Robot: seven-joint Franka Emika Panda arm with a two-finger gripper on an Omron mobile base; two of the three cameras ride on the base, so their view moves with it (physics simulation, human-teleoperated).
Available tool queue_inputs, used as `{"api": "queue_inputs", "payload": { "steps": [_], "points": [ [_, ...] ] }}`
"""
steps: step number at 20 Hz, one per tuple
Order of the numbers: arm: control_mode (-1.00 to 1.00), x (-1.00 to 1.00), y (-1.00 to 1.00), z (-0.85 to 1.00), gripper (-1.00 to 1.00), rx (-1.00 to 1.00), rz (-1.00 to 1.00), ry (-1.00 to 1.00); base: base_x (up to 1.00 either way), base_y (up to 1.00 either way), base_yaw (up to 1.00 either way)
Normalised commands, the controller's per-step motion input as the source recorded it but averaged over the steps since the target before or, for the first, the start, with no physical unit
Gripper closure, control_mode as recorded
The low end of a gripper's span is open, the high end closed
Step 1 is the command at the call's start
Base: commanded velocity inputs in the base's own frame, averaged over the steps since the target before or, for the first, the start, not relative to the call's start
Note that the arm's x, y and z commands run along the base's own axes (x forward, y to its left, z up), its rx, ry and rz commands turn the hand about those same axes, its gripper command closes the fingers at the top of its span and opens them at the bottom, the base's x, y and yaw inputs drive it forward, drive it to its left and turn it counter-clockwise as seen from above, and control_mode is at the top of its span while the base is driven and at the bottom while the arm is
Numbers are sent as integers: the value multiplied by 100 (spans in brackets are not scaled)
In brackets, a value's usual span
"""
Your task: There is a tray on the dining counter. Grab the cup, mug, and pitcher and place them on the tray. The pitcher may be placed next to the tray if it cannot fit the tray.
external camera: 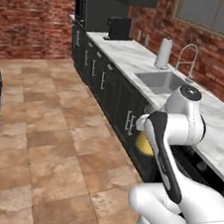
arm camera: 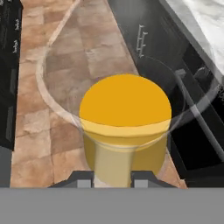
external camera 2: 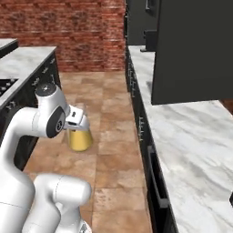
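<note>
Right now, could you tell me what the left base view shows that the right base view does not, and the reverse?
The left base view alone has the sink, faucet and paper towel roll. The right base view more clearly shows the hand shut on the pitcher, held above the floor. Both share the brick wall and the tiled floor.

Red brick walls enclose the kitchen. Terracotta floor tiles run between dark cabinets. Marble counter at two o'clock carries sink, faucet, paper towel roll, and a black toaster.
</note>
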Motion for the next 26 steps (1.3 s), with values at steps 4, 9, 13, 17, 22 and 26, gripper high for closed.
{"api": "queue_inputs", "payload": {
  "steps": [4,9,13,17,22,26],
  "points": [
    [100,0,0,0,100,0,0,0,44,0,39],
    [100,0,0,0,100,0,0,0,62,0,16],
    [100,0,0,0,100,0,0,0,96,-1,1],
    [100,0,0,0,100,0,0,0,100,0,6],
    [100,0,0,0,100,0,0,0,100,0,9],
    [100,0,0,0,100,0,0,0,100,0,10]
  ]
}}
